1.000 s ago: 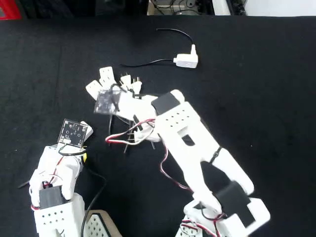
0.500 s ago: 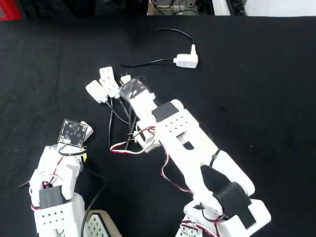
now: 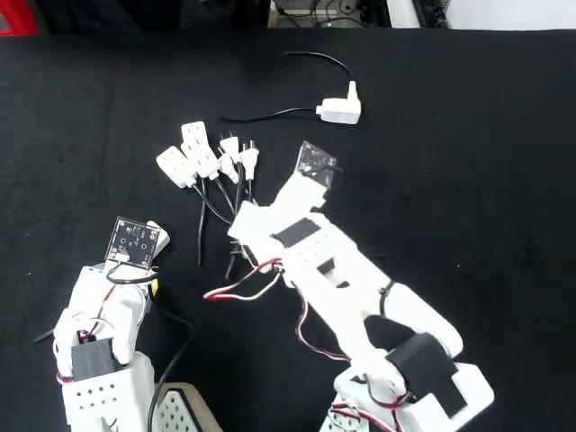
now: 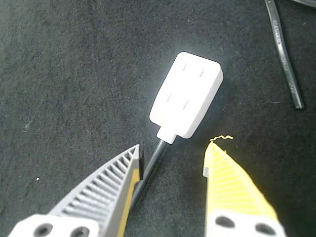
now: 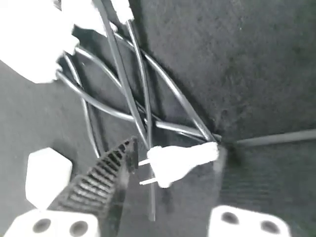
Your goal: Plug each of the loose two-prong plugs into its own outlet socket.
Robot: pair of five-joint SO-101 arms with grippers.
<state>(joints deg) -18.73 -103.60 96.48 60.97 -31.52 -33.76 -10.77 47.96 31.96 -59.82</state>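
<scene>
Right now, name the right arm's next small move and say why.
Probably shut the right tool on the white plug. In the right wrist view the plug lies between the tool's open fingers, in front of the crossing cables, so closing should secure it.

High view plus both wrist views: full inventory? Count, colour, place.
table: one, black cloth
outlet sockets: three, white, clustered left of centre; a fourth, white, just ahead of the left hand
two-prong plugs: three, white, right of that cluster; right wrist view has one at the right hand
corded block: one, white, far side
cables: several, black, running from the cluster toward the arms
arms: two, white, near edge
left hand: open
right hand: by the plugs
</scene>
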